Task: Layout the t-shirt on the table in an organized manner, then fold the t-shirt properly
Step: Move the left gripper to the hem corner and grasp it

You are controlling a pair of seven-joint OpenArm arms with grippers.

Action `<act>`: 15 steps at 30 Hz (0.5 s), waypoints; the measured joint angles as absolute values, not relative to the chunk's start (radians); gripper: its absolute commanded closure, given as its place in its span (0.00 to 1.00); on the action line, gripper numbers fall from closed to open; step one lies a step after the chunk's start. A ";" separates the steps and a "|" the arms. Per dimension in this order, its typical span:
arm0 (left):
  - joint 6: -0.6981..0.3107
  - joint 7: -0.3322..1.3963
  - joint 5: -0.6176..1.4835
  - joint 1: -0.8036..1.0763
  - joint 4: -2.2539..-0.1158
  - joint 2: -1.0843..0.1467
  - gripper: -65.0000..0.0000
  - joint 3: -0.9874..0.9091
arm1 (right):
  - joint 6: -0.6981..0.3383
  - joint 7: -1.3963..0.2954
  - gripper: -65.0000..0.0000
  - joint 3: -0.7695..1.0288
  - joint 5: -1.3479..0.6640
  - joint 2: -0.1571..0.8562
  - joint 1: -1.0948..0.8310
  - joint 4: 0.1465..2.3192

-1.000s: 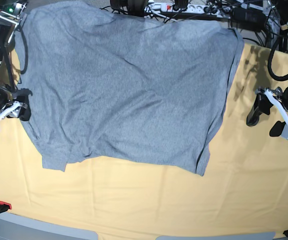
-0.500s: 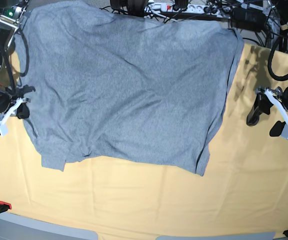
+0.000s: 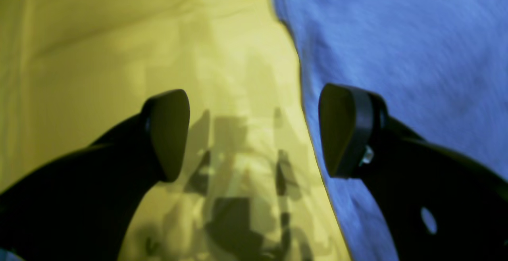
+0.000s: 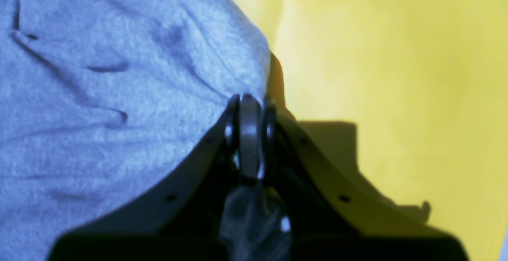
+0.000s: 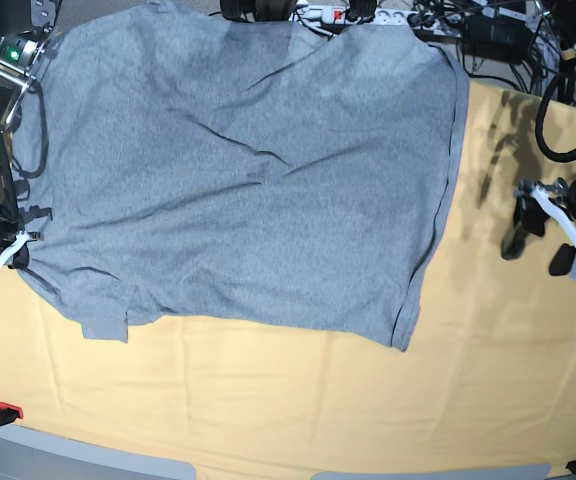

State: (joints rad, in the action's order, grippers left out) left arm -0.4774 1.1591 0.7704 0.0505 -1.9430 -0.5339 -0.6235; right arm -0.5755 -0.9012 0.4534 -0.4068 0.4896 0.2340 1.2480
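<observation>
Base view showed me the change plainly: my right gripper (image 5: 13,250), at the left edge of the frame, had gone from spread beside the shirt's border to pressed together on it, and it had drawn that border outward toward the left. The t-shirt (image 5: 238,180) had shifted with the pull; its upper right corner, which a second before reached further right over the table (image 5: 298,400), now sat further left, and fresh diagonal creases ran across the upper middle of the fabric. I judged this to be the spreading stage, with the cloth being tensioned from one side before any fold.

In the right wrist view the right gripper (image 4: 249,112) had its jaws closed tight on the t-shirt (image 4: 99,94), with the grey fabric filling the left half of the picture and bunching into the pinch at centre, while a little cloth showed below the fingertips.

My left gripper (image 5: 546,240), at the right edge of the base view, stood spread wide and held nothing. It was apart from the shirt's right hem, over bare yellow cloth. In the left wrist view the left gripper (image 3: 254,134) straddled the hem line: the t-shirt (image 3: 416,47) filled the upper right, the table (image 3: 99,35) the left, and the jaws hung above both without touching that I could tell.
</observation>
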 measured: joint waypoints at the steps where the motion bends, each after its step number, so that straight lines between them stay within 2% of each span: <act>1: -0.463 1.143 0.753 0.049 -1.943 -0.531 0.24 -0.624 | -0.575 -0.902 1.00 0.453 -0.407 0.490 0.233 1.248; 5: -0.404 1.125 0.693 0.020 -1.938 -0.495 0.24 -0.621 | -0.576 -0.910 1.00 0.453 -0.408 0.490 0.234 1.248; 8: -0.395 1.119 0.682 -0.011 -1.888 -0.479 0.24 -0.622 | -0.575 -0.936 1.00 0.454 -0.407 0.490 0.233 1.248; 15: -0.435 1.117 0.768 -0.216 -1.579 -0.471 0.24 -0.556 | -0.572 -0.951 1.00 0.453 -0.412 0.489 0.234 1.248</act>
State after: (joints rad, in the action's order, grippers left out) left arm -0.4351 1.1172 0.7685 -0.2157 -1.5795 -0.4709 -0.5564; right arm -0.5716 -0.9508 0.4534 -0.4122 0.4892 0.2340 1.2480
